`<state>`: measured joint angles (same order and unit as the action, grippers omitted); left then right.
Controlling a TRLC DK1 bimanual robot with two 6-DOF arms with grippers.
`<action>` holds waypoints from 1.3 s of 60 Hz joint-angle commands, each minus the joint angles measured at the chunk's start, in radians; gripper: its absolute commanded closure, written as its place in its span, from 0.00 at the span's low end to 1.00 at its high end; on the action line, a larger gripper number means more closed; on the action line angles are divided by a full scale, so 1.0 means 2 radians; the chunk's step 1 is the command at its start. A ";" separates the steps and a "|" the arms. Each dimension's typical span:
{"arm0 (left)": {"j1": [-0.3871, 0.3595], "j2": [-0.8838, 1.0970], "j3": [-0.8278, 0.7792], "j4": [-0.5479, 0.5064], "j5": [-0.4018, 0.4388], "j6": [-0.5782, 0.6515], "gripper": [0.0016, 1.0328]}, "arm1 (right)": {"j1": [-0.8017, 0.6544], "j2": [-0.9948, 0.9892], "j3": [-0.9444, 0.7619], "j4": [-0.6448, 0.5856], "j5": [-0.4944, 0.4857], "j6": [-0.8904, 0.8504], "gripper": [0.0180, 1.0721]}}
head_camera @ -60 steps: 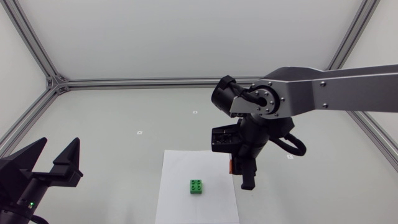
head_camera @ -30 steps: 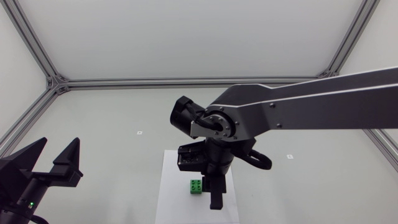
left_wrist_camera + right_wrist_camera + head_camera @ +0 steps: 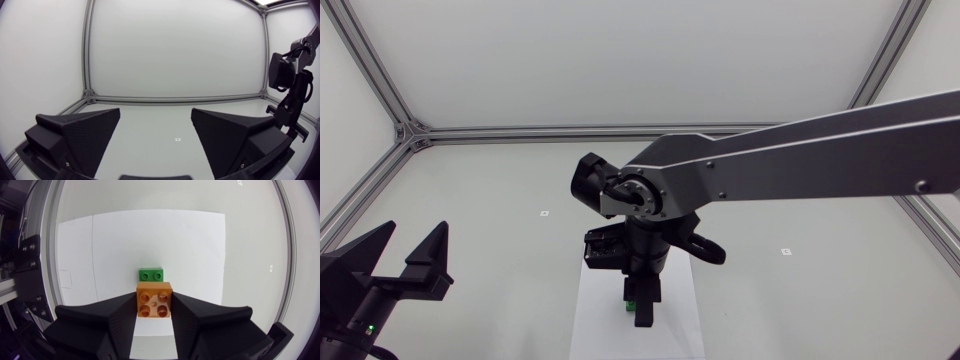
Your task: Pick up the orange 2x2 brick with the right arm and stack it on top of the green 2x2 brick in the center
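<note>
In the right wrist view the orange 2x2 brick [image 3: 154, 299] is clamped studs-up between the two black fingers of my right gripper [image 3: 154, 311]. Just ahead of it and lower, the green 2x2 brick [image 3: 150, 274] lies on the white sheet [image 3: 190, 245]. From above, my right gripper [image 3: 640, 305] hangs over the sheet's middle and covers almost all of the green brick [image 3: 630, 309], of which a sliver shows; the orange brick is hidden there. My left gripper [image 3: 408, 262] rests open at the near left, away from both bricks, its fingers [image 3: 80, 135] spread wide.
The white sheet [image 3: 590, 320] lies at the table's near middle. Aluminium frame rails [image 3: 520, 132] run along the back and sides of the table. Small markers [image 3: 545, 212] dot the grey surface.
My right arm has swung left and toward the near edge, carrying its gripper from the sheet's right edge to over the green brick. The left arm has kept still.
</note>
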<state>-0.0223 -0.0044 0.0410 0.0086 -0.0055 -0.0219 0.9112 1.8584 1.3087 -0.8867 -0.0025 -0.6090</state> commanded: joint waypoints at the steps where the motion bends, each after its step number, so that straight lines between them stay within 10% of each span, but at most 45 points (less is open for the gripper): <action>1: 0.003 -0.004 -0.021 -0.007 0.002 0.006 0.04 | 0.007 0.018 0.011 -0.002 0.001 0.002 0.94; 78: 0.003 -0.004 -0.021 -0.007 0.002 0.006 0.04 | 0.014 0.060 0.013 0.009 0.010 -0.007 0.94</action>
<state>-0.0223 -0.0044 0.0410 0.0090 -0.0055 -0.0223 0.9287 1.9511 1.3296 -0.8631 0.0059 -0.6128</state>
